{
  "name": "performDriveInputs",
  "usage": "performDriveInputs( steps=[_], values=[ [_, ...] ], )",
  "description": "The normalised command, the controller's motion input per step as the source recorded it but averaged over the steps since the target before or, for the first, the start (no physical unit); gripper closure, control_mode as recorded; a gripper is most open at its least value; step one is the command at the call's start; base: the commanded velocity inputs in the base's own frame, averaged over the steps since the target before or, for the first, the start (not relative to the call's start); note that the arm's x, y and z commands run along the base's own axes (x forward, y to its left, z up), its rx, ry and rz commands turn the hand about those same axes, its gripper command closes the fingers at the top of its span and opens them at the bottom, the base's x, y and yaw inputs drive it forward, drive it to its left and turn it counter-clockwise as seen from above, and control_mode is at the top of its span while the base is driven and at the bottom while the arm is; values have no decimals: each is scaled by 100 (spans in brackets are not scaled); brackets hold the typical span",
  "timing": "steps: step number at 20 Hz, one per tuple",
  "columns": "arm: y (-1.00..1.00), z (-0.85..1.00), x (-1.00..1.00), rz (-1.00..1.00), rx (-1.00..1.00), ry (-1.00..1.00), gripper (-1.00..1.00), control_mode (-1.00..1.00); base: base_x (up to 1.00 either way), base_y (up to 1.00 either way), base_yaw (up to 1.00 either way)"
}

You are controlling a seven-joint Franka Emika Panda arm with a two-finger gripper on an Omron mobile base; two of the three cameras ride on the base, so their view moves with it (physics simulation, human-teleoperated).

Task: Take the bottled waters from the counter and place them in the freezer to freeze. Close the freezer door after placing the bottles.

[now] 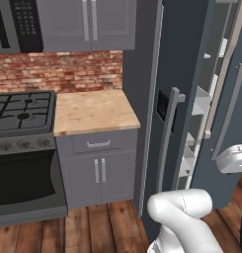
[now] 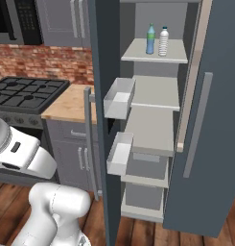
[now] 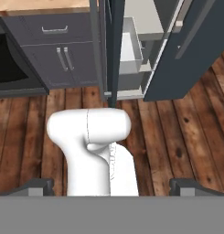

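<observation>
Both bottled waters were observed upright on the top shelf (image 2: 155, 58) inside the freezer (image 2: 152, 120): the blue-tinted bottle (image 2: 150, 39) with green cap to the left, the clear bottle (image 2: 163, 42) with blue cap just beside it. The freezer door (image 2: 102, 120) was recorded standing open, its white bins (image 2: 118, 102) exposed. The counter (image 1: 93, 111) lay beside the stove (image 1: 23, 111). The gripper (image 3: 111, 185) was noted released, jaws spread wide, nothing grasped, directed down at the wood floor (image 3: 177, 137).
</observation>
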Motion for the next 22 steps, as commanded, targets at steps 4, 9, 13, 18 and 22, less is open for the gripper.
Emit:
performDriveInputs(
  steps=[4,9,13,18,22],
  values=[
    [0,0,0,0,0,0,-100,100,5,0,0],
    [7,0,11,0,0,-2,-100,-100,2,1,0],
    [8,-4,19,-7,0,-2,-100,-100,0,0,0],
    [6,-3,36,-10,-3,0,-100,-100,0,0,0],
    [9,-4,36,-19,-5,-2,-100,-100,0,0,0]
  ],
)
